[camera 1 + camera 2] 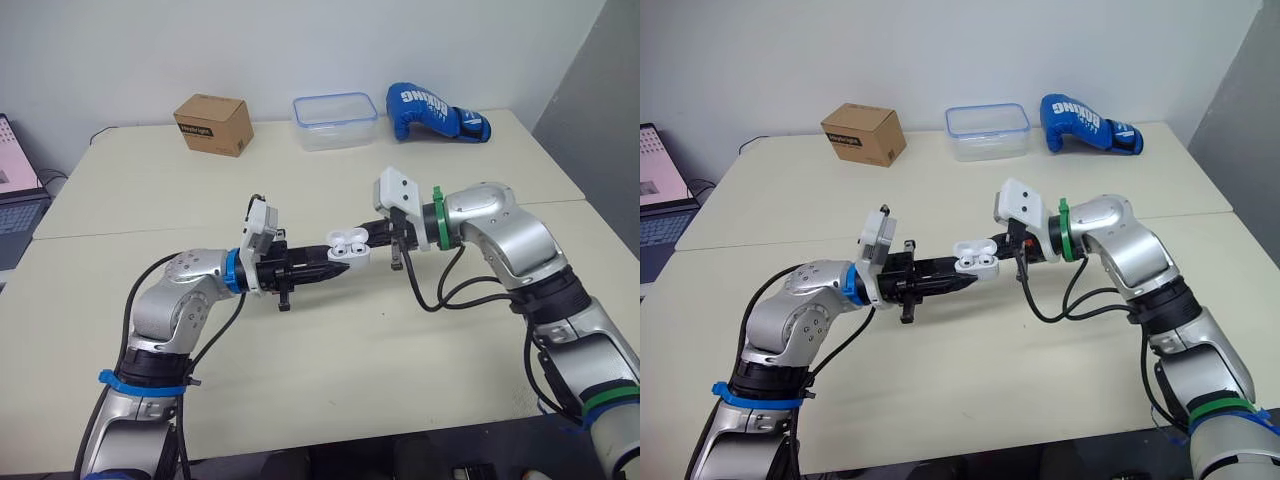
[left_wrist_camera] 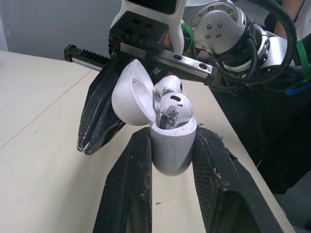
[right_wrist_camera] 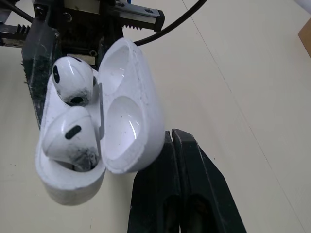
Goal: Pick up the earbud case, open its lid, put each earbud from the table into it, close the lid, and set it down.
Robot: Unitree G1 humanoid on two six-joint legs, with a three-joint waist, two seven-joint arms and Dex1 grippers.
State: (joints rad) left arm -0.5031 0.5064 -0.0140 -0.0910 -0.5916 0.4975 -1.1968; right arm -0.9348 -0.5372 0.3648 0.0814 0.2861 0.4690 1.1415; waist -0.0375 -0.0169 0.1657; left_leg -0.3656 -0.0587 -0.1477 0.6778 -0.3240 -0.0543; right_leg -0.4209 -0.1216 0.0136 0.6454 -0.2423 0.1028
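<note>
- The left pincer [image 1: 335,265] is clamped on the base of the earbud case [image 2: 172,145]. It holds the case off the surface [image 1: 400,380], well to the robot's side of the clear tub [image 1: 335,120].
- The lid [image 3: 129,107] stands open, with both earbuds [image 3: 73,80] in their wells.
- The right pincer [image 3: 172,141] has its fingers pressed together on nothing. It sits just beside the lid, on the tub's side; I cannot tell whether it touches.
- A push on the lid that runs off the hinge's line could twist the smooth case in the left grip and drop it.
- If either earbud is not fully seated, the lid may stop short or flick it out.
- Too light a push may leave the lid ajar when the case is set down.
</note>
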